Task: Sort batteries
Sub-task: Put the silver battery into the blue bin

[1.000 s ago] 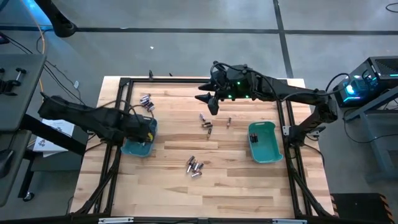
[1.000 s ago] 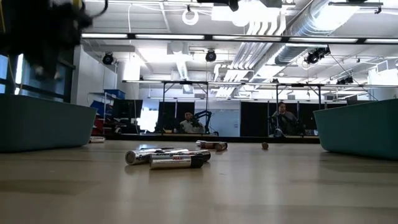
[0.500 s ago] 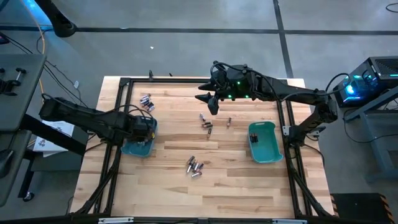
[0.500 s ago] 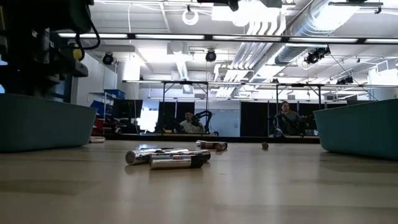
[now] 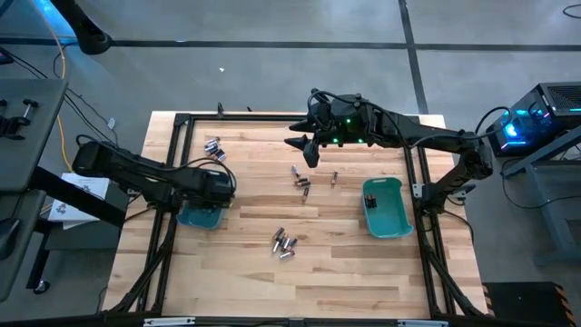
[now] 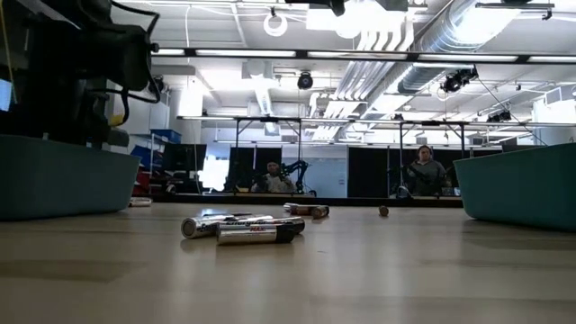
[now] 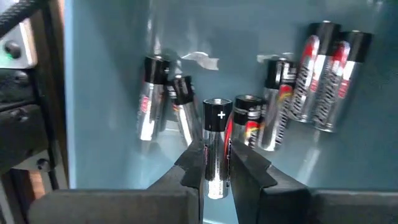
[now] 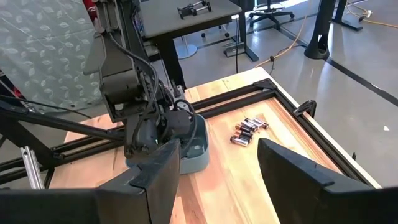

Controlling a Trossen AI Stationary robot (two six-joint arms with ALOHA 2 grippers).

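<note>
A silvery battery (image 7: pixel 216 146) stands pinched upright between the left gripper's (image 7: pixel 216 163) narrowed jaws, above more batteries (image 7: pixel 298 87) lying in the left teal bin (image 5: pixel 201 216). The right gripper (image 5: pixel 304 145) hovers over the counter (image 5: pixel 345 263), jaws spread and empty.

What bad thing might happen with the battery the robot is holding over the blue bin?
The left gripper pinches a silvery battery by its lower end only, so it might tilt or slip early. Dropped, it could bump the batteries lying in the teal bin. The right gripper waits open above the table, clear of it.
</note>
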